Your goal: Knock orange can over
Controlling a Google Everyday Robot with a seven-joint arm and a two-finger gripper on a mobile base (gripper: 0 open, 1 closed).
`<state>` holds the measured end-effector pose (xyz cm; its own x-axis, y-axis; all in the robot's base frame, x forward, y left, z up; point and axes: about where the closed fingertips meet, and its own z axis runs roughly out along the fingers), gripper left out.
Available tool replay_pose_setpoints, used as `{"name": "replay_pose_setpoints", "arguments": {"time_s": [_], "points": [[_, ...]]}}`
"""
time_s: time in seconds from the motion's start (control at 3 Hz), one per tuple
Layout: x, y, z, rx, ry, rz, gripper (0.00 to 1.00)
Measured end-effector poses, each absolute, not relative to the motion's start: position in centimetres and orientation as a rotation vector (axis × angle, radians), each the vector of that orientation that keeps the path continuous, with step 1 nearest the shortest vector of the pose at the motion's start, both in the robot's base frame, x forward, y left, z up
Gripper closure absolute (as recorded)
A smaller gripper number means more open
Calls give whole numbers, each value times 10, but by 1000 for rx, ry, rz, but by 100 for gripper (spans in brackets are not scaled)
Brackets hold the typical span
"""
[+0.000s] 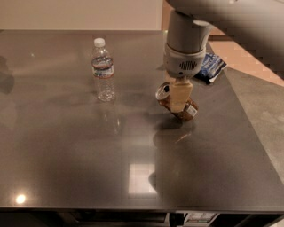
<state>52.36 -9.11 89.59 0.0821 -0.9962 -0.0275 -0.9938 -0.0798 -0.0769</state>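
As seen from beyond the near edge, table: a dark, glossy table (pixel 66 168) fills most of the view, with a pale square of reflected light (pixel 142 178) near its front.
Arm: my grey arm (pixel 222 17) enters from the upper right and turns downward into a rounded wrist housing (pixel 184 51) that carries a small vent grille.
Gripper: my gripper (pixel 179 105) hangs directly below the wrist housing, right of the table's centre and low over the surface. Its cream-coloured end lies across the front of the orange can.
Grip state: I am clamped on the can.
Orange can: the orange can (pixel 163 94) is steeply tilted, touching my gripper. Its silver top with the tab hole faces up and left, its base points down and right, and a white label panel shows near the lower end. Whether the base rests on the table cannot be told.
Shadow: a dark shadow (pixel 171 127) lies on the table just below the can.
Water bottle: a clear water bottle (pixel 103 71) with a white cap and a blue-and-white label stands upright left of the can, well apart from it and from my gripper.
Packet: a blue-and-white packet (pixel 212 66) lies flat near the table's right edge, partly hidden behind the wrist housing.
Surroundings: a pale wall (pixel 80 13) lies beyond the far edge, and grey floor (pixel 262 106) to the right.
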Motion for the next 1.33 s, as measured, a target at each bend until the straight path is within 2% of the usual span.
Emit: {"name": "replay_pose_setpoints", "arguments": {"time_s": [0.33, 1.33], "points": [[526, -88, 892, -2316, 2066, -138, 83], [526, -78, 883, -2421, 2023, -244, 13]]}}
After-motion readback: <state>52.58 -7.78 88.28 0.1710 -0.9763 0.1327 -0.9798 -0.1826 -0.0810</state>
